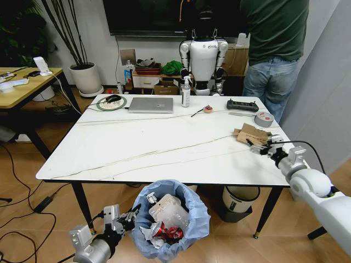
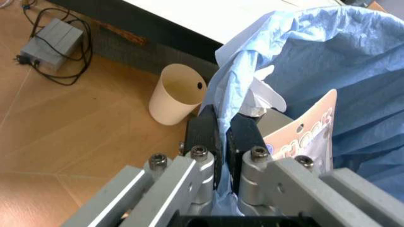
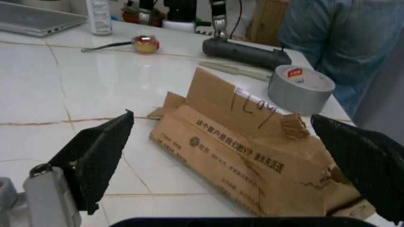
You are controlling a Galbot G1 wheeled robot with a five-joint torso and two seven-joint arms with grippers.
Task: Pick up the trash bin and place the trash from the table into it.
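cardboard on table, right | trash bin seemingly before it

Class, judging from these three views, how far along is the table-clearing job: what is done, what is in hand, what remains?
Done: the blue-bagged trash bin already holds wrappers and a red can, and the left gripper is shut on its ruffled rim. In hand: the right gripper, open, straddles the torn brown cardboard on the white marble-look table. Left: grasping that cardboard and dropping it in the bin.

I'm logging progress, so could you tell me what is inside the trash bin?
The trash bin holds white wrappers and a red can; anything deeper is covered.
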